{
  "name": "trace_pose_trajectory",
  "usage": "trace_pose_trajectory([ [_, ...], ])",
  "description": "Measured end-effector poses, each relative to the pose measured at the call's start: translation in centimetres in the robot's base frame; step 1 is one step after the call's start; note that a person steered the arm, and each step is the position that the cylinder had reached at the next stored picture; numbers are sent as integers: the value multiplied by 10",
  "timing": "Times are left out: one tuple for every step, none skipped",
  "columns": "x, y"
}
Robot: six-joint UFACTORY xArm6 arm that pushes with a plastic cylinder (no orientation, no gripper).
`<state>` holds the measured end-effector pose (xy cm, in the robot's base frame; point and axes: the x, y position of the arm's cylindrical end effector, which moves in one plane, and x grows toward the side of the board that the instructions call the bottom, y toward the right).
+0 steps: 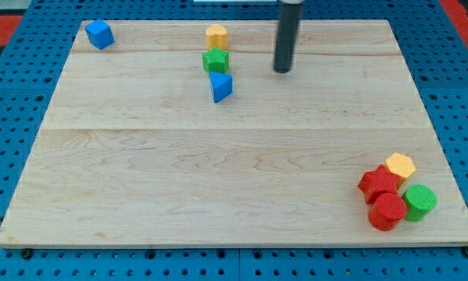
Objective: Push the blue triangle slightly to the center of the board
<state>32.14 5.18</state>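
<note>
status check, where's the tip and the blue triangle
My tip right of blue triangle, apart. Triangle below green block, close. Path between clear.

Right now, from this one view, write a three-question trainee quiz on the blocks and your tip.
1. True or false: my tip touches the blue triangle.
2. Which block sits directly above the blue triangle in the view? A) green block B) blue cube C) red block
3. Fill in: the four-block cluster lies at the view's bottom ____.

Key: 1 false, my tip stands apart, to the triangle's right. 2 A. 3 right, on the board.
</note>
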Motion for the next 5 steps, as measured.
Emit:
trace_pose_trajectory([
  [4,-50],
  [19,-80],
  [60,-104],
  [75,-150],
  [52,-217],
])
